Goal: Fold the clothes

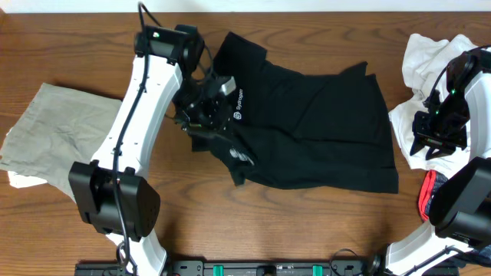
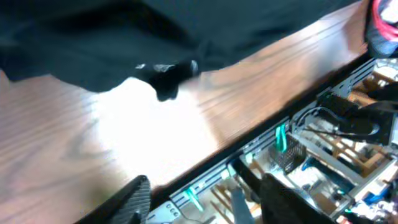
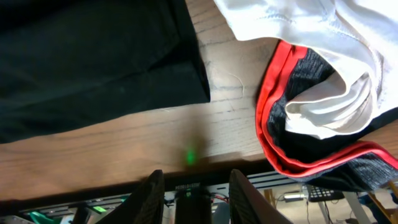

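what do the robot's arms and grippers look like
The left arm and right arm have white, rounded links joined by bulky black joint housings. A thin black cable runs along the left arm. The left gripper and right gripper are black, each with two flat fingers. A small green light glows on the right arm.

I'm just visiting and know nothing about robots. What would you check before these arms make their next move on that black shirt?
1. Left gripper empty: ok, fingers apart, nothing between them.
2. Right gripper empty: ok, fingers apart over the bare table.
3. Black shirt lying flat: not ok, it is rumpled, and its left part is bunched beneath the left arm.
4. Shirt apart from the white garment and red/grey garment: ok, table shows between them.
5. Khaki garment out of the way: ok, it lies apart at the far left.
6. Collar position: cannot tell, the left arm covers that part.
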Tool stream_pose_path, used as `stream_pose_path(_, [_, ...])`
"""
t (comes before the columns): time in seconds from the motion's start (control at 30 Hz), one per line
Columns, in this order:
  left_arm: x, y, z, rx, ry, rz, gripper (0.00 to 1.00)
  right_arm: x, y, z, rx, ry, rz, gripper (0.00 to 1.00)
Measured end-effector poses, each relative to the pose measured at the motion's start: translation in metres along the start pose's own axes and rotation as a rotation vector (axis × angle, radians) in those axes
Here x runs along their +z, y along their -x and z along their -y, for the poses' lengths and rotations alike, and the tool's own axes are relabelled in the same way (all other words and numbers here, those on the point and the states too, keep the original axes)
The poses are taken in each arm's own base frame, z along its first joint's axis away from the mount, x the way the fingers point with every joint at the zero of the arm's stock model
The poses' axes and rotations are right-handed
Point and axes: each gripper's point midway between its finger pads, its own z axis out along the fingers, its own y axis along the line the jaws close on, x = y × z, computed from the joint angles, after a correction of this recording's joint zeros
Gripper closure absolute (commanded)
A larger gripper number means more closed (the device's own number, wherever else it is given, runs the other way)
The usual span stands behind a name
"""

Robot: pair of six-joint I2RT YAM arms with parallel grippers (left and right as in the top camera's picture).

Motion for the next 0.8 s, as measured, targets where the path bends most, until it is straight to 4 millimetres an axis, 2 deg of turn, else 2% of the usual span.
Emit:
stream_pose_path(0.03, [0.004, -0.003, -0.002, -0.015, -0.002, -0.016, 0.43, 0.0, 0.001, 0.0, -0.001, 0.0, 0.003, 0.7])
stream_pose_path(0.13, [0.015, -0.012, -0.007, -0.062, -0.006, -0.067, 0.57, 0.0, 0.005, -0.001, -0.004, 0.007, 0.022, 0.83])
stream_pose_path(0.23, [0.018, -0.013, -0.01, -0.074, -0.001, -0.072, 0.69, -0.001, 0.015, -0.008, -0.005, 0.042, 0.061, 0.85])
stream_pose_path(0.37, [0.018, 0.016, -0.025, -0.046, 0.08, 0.041, 0.69, -0.002, 0.026, -0.018, -0.03, 0.089, 0.108, 0.85])
stream_pose_path(0.47, [0.012, 0.04, -0.052, -0.101, 0.229, 0.143, 0.67, -0.004, 0.032, -0.031, -0.076, 0.121, 0.134, 0.86])
stream_pose_path(0.6, [-0.005, 0.064, -0.085, -0.221, 0.385, 0.281, 0.6, -0.007, 0.041, -0.059, -0.18, 0.182, 0.186, 0.89])
stream_pose_path(0.8, [-0.032, 0.096, -0.114, -0.334, 0.393, 0.469, 0.58, -0.007, 0.043, -0.092, -0.292, 0.208, 0.219, 0.9])
